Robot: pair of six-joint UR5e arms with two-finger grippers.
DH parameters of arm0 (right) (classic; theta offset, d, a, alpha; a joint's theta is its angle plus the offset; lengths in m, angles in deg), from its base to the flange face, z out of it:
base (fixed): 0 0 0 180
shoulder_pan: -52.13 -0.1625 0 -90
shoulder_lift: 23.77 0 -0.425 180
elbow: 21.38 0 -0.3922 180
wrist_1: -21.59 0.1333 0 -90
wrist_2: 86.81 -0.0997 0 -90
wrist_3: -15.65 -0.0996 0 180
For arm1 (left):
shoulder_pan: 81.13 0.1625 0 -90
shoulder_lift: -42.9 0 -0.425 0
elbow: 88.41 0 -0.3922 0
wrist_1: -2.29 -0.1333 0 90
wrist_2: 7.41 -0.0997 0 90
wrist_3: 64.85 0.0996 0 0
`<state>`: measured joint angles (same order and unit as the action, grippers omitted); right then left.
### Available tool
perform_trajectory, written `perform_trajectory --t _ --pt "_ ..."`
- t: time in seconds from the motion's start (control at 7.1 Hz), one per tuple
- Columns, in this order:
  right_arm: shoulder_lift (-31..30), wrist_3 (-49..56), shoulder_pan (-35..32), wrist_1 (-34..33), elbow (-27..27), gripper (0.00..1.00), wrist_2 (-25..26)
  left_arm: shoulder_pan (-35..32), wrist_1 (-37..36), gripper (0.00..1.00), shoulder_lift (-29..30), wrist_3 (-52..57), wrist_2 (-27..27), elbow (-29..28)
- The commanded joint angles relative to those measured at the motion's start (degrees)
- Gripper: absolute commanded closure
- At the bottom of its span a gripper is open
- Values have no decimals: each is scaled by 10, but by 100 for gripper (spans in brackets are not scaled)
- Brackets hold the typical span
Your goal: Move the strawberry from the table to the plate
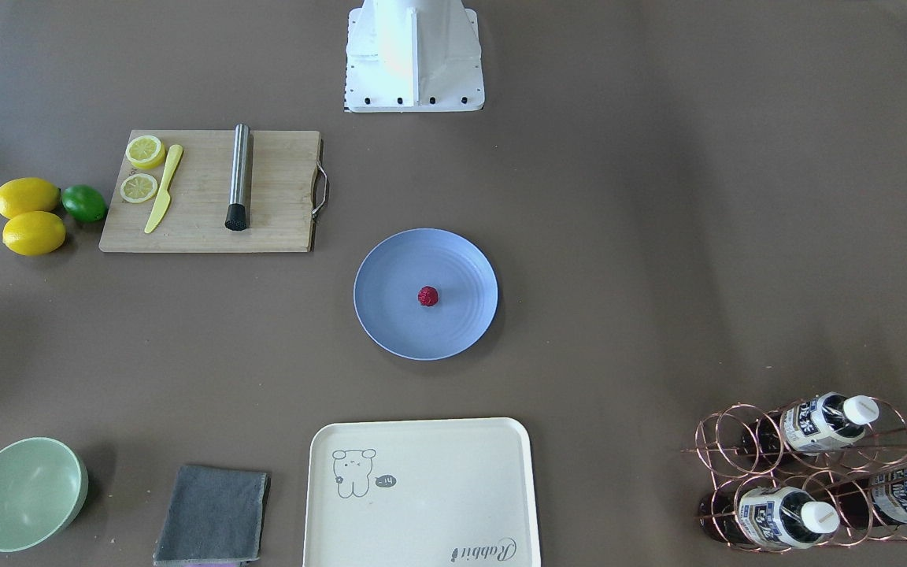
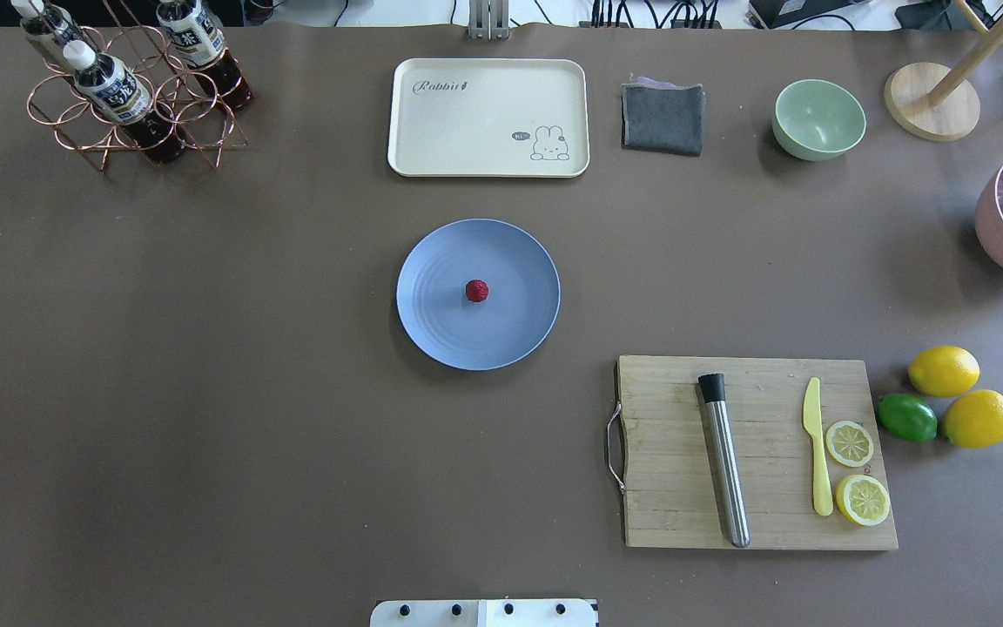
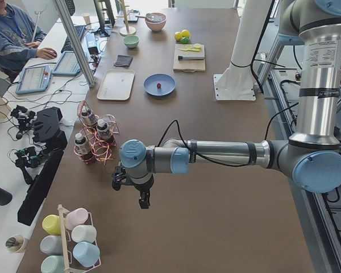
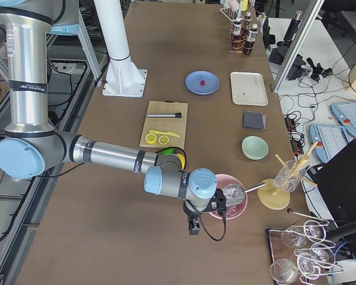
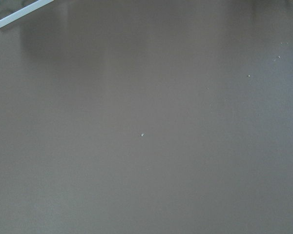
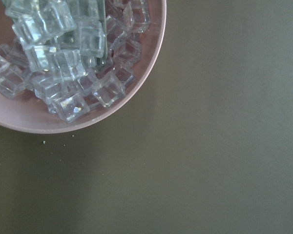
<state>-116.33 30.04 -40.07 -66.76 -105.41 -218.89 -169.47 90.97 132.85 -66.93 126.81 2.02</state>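
The small dark red strawberry (image 1: 427,296) (image 2: 476,291) lies at the middle of the round blue plate (image 1: 394,319) (image 2: 436,326) in the centre of the grey-brown table (image 1: 619,236). Both arms are off to the table's ends, far from the plate. The left gripper (image 3: 143,200) shows only in the exterior left view, pointing down over bare table, and I cannot tell whether it is open or shut. The right gripper (image 4: 193,227) shows only in the exterior right view, beside a pink bowl, and I cannot tell its state either. Nothing is seen in either gripper.
A wooden cutting board (image 2: 763,453) carries a steel muddler, a yellow knife and lemon slices. Lemons and a lime (image 2: 906,417) lie beside it. A cream tray (image 2: 488,117), grey cloth (image 2: 663,117), green bowl (image 2: 818,118), bottle rack (image 2: 131,96) and pink ice bowl (image 6: 63,63) stand around.
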Motion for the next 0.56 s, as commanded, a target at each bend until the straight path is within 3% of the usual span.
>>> perform_trajectory --t 0.0,0.42 --pt "0 0 -1 0 -3 0 -4 0 0 0 3 -2 0 0" --pt "4 -1 -10 0 -6 0 -3 -1 0 0 1 -2 0 -4"
